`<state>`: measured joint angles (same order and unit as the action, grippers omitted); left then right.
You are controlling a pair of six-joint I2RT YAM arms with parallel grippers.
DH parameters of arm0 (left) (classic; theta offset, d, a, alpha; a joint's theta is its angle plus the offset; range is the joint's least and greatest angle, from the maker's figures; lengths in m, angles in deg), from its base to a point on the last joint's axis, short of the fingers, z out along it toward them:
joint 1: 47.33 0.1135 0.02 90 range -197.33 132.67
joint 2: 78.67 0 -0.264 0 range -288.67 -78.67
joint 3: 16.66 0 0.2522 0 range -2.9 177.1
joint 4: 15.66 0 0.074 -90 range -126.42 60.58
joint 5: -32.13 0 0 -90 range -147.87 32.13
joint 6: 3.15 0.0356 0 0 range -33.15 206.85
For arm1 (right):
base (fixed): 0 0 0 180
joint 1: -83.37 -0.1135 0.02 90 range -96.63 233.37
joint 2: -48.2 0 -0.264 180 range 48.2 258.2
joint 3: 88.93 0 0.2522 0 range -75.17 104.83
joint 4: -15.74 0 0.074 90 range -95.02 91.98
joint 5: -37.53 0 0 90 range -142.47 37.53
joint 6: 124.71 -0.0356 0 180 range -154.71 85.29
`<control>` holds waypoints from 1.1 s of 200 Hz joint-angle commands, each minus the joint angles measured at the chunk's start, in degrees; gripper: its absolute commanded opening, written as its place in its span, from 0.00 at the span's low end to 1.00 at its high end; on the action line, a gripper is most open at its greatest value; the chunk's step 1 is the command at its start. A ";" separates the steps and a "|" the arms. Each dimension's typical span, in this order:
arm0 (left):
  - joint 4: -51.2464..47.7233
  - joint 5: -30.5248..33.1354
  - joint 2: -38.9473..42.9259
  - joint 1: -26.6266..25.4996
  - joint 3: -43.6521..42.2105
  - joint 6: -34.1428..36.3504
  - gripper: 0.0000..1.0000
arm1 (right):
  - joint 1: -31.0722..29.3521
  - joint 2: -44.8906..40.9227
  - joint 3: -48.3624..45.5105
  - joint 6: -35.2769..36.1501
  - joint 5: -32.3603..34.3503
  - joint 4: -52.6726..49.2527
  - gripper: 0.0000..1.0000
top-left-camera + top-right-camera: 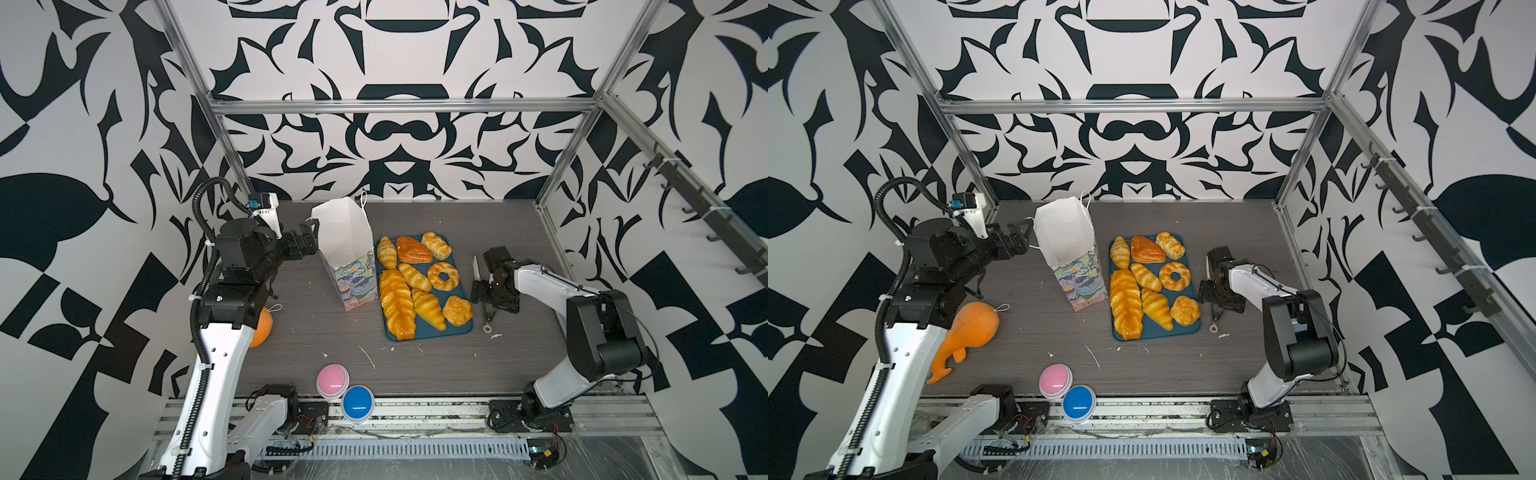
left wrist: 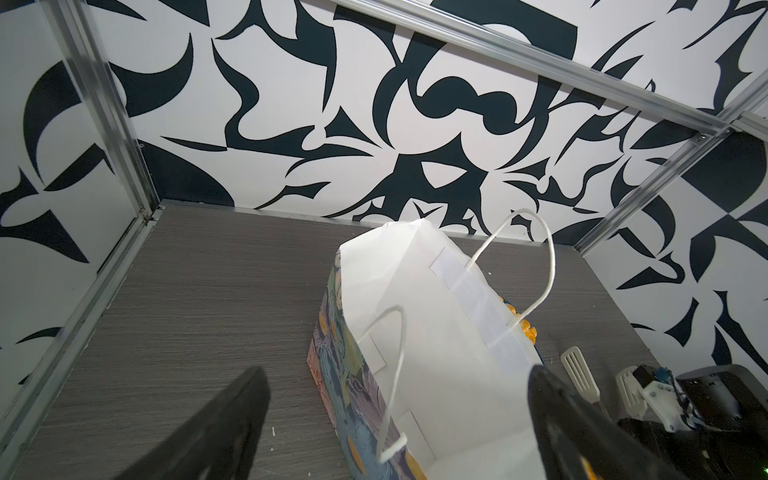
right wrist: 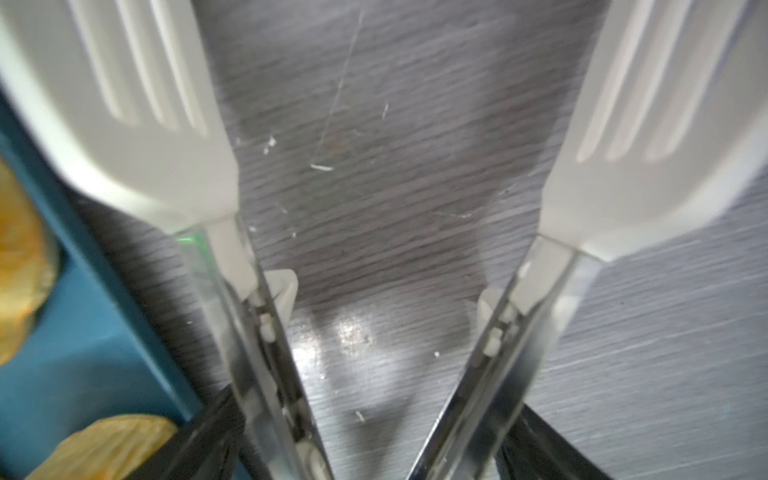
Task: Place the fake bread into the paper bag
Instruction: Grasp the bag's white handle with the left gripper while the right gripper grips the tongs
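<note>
1. Standing upright on the grey wood-grain bench (image 1: 457, 374) in both top views, the tall white paper bag with pastel print (image 1: 347, 249) has all 8 glossy golden toy pastries (image 1: 397, 303) lying just beside it on the teal tray (image 1: 420, 335). The left end effector (image 1: 311, 237) hovers at the bag's rim, and the right end effector (image 1: 484, 286) sits beside the tray's outer edge.
2. Left wrist view: the left end effector (image 2: 397, 374) is spread fully and holds nothing, with the bag's mouth between its black fingers (image 2: 232, 415). Pinching 1 wall only should keep the mouth open. The cord handle (image 2: 400, 353) crossing the opening could snag.
3. Right wrist view: the right end effector (image 3: 374, 415) carries white slotted tongs (image 3: 145, 124), their blades wide apart and empty over bare bench. The tray's rim lies just beside 1 blade, so lift over it. Open bench lies on the other side.
</note>
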<state>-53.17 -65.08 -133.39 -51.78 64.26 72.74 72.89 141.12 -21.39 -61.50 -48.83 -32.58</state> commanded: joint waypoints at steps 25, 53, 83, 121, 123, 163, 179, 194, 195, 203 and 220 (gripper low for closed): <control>0.81 -0.72 1.06 0.40 -0.45 -0.49 0.99 | 0.03 2.23 1.22 0.45 0.05 -0.71 0.90; 0.77 -0.72 1.22 0.40 -0.45 -0.50 1.00 | 0.03 2.44 1.32 0.47 0.09 -0.59 0.88; 0.61 -1.00 1.02 0.49 -0.43 -0.48 1.00 | 0.17 2.44 1.13 0.22 0.42 -0.68 0.85; 0.31 -1.04 0.80 0.50 -0.18 -0.54 1.00 | 0.20 1.60 0.65 0.02 0.89 -0.94 0.85; 0.35 -1.01 0.77 0.50 -0.18 -0.56 1.00 | 0.15 1.57 0.63 -0.01 0.92 -0.94 0.85; -0.20 -1.32 0.24 0.59 -0.18 -0.52 0.98 | 0.20 0.60 0.16 -0.20 1.35 -0.91 0.78; -0.57 -1.43 -0.08 0.58 -0.06 -0.57 0.96 | 0.24 0.37 0.15 -0.28 1.61 -0.87 0.75; -1.11 -1.80 -0.51 0.58 0.31 -0.57 0.95 | 0.26 0.17 0.14 -0.28 1.55 -0.81 0.72; -1.16 -1.87 -0.54 0.58 0.33 -0.61 0.95 | 0.27 0.16 0.16 -0.28 1.55 -0.83 0.72; -1.75 -2.02 -0.84 0.58 0.67 -0.65 0.94 | 0.35 -0.02 0.16 -0.22 1.55 -0.89 0.71; -2.68 -2.48 -1.56 0.58 1.35 -0.48 0.94 | 0.39 -0.53 0.03 -0.25 1.55 -0.74 0.68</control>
<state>-53.78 -66.17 -134.07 -51.47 64.28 72.72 72.91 143.26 -21.23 -61.54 -48.61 -32.45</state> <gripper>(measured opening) 0.942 0.696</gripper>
